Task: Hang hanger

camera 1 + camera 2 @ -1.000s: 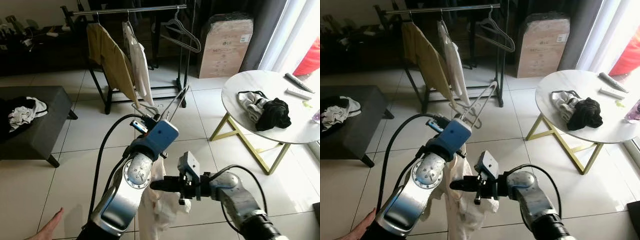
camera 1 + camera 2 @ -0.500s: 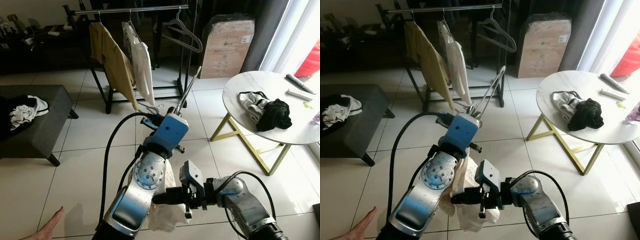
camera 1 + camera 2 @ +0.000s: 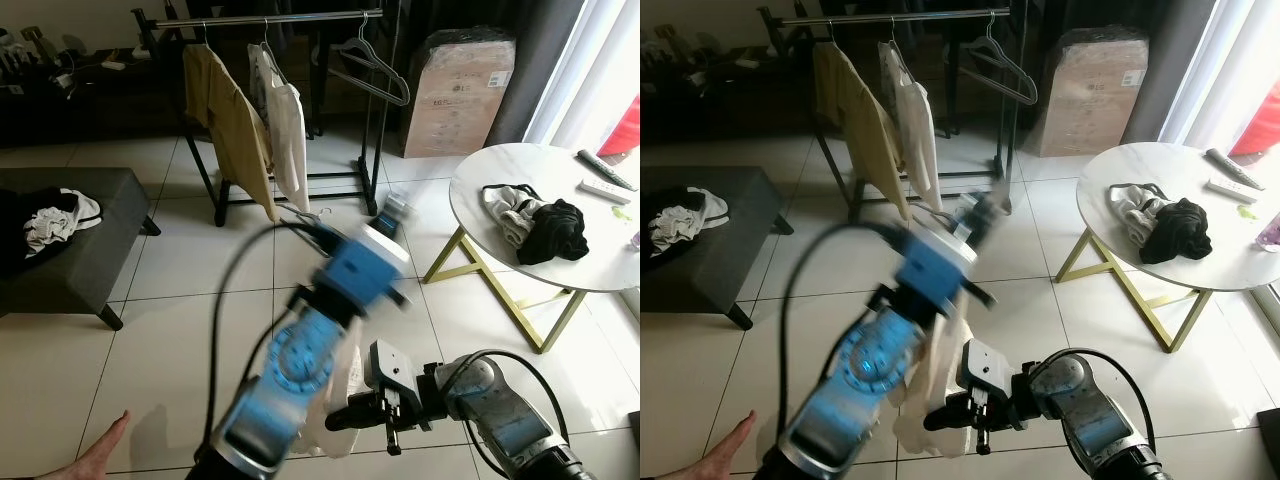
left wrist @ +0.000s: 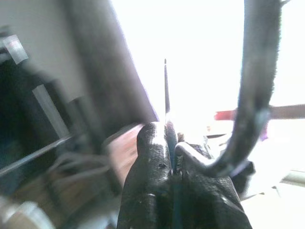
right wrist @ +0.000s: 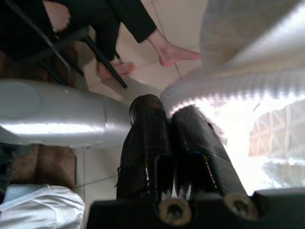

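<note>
A pale tiled floor (image 3: 170,330) carries everything here. Along its far edge stands a black clothes rail (image 3: 270,18) with a tan garment (image 3: 232,125) and a white garment (image 3: 285,125) hanging from it, and an empty hanger (image 3: 370,65) near the rail's right end. Just right of the rail stands a wrapped cardboard box (image 3: 457,92). At the floor's right edge is a round white table (image 3: 480,190) on gold legs, bearing a grey garment (image 3: 508,215) touching a black garment (image 3: 558,228) near its middle, and a remote control (image 3: 602,188) towards its far edge. At the floor's left edge a dark bench (image 3: 75,250) holds a black and white heap of clothes (image 3: 45,218) on its left end.

The left arm (image 3: 300,370) reaches up and forward in the middle of the head views, heavily blurred. The left gripper (image 4: 172,148) has its fingers pressed together on the thin wire of the hanger (image 4: 165,95), which stands between them; in the head views that hanger is lost in blur just in front of the rail's base. A cream garment (image 3: 340,385) hangs beneath the arm.

The right gripper (image 3: 340,421) lies low in front, its fingers (image 5: 147,138) together and pressed against the cream cloth; whether they pinch it I cannot tell.

A person's bare foot rests at the near left corner of the floor, and bare feet (image 5: 174,53) show in the right wrist view.
</note>
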Controlling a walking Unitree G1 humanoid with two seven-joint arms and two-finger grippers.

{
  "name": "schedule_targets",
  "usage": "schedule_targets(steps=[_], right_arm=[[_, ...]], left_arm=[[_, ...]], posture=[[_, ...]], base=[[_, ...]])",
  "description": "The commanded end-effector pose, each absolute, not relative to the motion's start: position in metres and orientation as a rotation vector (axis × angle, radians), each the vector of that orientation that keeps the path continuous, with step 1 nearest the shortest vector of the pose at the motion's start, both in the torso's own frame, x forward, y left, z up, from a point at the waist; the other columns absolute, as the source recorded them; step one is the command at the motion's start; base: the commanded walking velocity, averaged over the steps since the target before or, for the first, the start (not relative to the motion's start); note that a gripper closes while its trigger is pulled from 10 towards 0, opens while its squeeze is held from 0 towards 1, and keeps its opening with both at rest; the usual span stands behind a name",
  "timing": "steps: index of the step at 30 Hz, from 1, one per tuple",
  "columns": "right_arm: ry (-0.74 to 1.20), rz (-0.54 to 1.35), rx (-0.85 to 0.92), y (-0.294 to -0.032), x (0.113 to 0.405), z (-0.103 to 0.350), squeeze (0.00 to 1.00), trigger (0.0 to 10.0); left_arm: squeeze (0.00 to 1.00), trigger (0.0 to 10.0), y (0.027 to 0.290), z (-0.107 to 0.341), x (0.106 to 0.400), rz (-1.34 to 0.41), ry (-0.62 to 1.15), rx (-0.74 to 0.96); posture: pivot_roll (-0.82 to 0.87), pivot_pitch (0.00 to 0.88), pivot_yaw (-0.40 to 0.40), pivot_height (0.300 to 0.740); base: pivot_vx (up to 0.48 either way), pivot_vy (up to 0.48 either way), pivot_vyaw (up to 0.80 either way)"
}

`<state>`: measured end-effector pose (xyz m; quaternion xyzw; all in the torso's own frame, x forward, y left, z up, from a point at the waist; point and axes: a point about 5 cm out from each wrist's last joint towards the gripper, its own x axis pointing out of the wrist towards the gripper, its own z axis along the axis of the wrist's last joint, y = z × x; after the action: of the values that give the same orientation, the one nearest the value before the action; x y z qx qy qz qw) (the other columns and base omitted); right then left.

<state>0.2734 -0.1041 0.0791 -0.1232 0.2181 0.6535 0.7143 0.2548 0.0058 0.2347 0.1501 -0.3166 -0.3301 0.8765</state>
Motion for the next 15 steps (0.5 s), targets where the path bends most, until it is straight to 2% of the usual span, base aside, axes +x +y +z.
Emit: schedule_targets(steps=[1, 3, 5, 6, 8, 12, 15], right_arm=[[0.491, 1.447, -0.306, -0.103, 0.274, 0.077, 0.00, 0.0], [0.489, 1.447, -0.307, -0.103, 0.275, 0.078, 0.00, 0.0], [0.479, 1.460, -0.307, -0.101, 0.275, 0.080, 0.00, 0.0], [0.474, 1.464, -0.309, -0.100, 0.275, 0.081, 0.00, 0.0], [0.454, 1.465, -0.313, -0.099, 0.277, 0.083, 0.00, 0.0], [0.431, 1.465, -0.304, -0.097, 0.277, 0.085, 0.00, 0.0], [0.419, 1.476, -0.297, -0.096, 0.276, 0.086, 0.00, 0.0]], left_arm=[[0.00, 10.0, -0.002, 0.245, 0.235, -0.784, -0.831, 0.444], [0.00, 10.0, -0.005, 0.242, 0.231, -0.794, -0.922, 0.603], [0.00, 10.0, 0.002, 0.244, 0.244, -0.594, -0.961, 0.742], [0.00, 10.0, 0.009, 0.249, 0.249, -0.483, -0.980, 0.760], [0.00, 10.0, 0.024, 0.265, 0.249, -0.310, -1.065, 0.675], [0.00, 10.0, 0.030, 0.274, 0.234, -0.323, -1.177, 0.520], [0.00, 10.0, 0.015, 0.258, 0.228, -0.487, -1.128, 0.555]], posture=[[-0.01, 0.185, 0.002, 0.740], [-0.01, 0.185, 0.003, 0.740], [-0.01, 0.183, 0.004, 0.740], [-0.01, 0.182, 0.003, 0.740], [-0.01, 0.183, 0.003, 0.740], [-0.01, 0.183, 0.001, 0.740], [-0.01, 0.185, 0.002, 0.740]], base=[[0.000, 0.000, 0.00], [0.000, 0.000, 0.00], [0.000, 0.000, 0.00], [0.000, 0.000, 0.00], [0.000, 0.000, 0.00], [0.000, 0.000, 0.00], [0.000, 0.000, 0.00]])
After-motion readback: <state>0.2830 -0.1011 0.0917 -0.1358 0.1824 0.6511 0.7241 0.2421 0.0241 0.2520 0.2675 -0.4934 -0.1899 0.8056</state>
